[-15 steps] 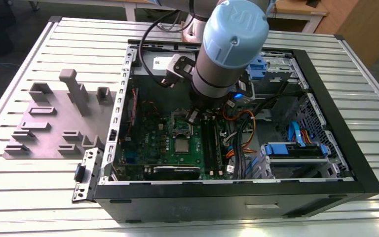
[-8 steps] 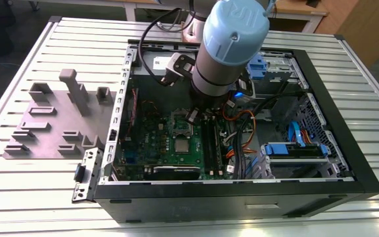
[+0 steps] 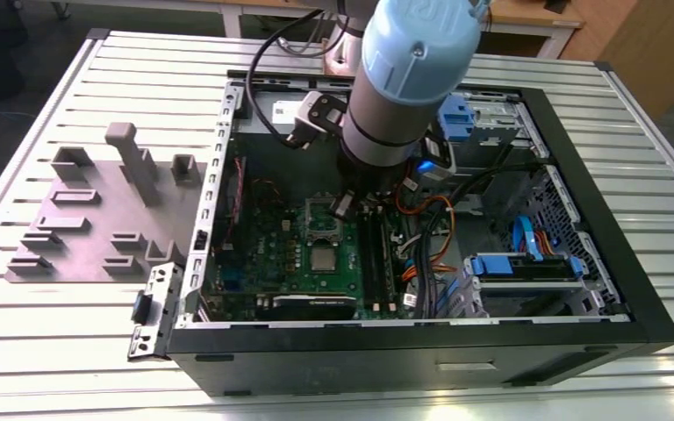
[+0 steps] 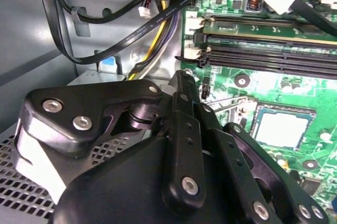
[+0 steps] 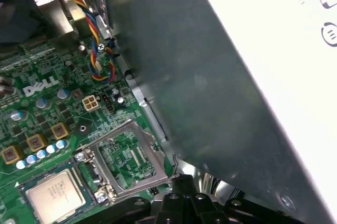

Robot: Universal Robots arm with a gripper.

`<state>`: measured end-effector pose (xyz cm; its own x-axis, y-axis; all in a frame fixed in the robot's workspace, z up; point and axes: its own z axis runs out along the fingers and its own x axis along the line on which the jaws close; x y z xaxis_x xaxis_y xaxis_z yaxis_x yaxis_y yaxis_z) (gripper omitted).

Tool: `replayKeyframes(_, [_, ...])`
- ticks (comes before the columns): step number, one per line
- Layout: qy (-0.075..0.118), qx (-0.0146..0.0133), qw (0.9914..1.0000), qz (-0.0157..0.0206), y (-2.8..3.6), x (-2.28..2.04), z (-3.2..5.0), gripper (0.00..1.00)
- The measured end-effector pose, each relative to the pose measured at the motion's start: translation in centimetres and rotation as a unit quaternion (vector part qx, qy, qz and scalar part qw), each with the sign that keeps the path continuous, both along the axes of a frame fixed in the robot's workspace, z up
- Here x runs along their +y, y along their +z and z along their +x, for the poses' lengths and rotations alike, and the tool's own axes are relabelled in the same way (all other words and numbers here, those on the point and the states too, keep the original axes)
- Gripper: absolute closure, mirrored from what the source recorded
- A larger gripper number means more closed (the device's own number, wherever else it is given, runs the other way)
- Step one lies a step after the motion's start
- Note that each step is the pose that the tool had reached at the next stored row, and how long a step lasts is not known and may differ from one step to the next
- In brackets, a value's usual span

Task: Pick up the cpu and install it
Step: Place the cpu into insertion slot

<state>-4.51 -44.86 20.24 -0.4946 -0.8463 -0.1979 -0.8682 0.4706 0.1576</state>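
silvery cpu (image 5: 55, 195) sits in its socket; arm upright above, gripper (image 4: 181, 84) pinched together, empty.

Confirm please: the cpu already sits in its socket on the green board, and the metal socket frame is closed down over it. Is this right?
One part is wrong. The cpu does sit in its socket on the green board, but the frame is not closed over it: it is flipped open beside the cpu, whose metal top is uncovered. The first wrist view shows this.
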Motion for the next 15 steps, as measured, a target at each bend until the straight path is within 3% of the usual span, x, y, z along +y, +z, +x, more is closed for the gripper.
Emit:
replayKeyframes(8, [0.000,0.0000,0.99997,-0.0075,0.87,0.00,-0.06,0.89])
replayKeyframes(15, [0.000,0.0000,0.99994,-0.0107,1.11,0.00,-0.13,0.89])
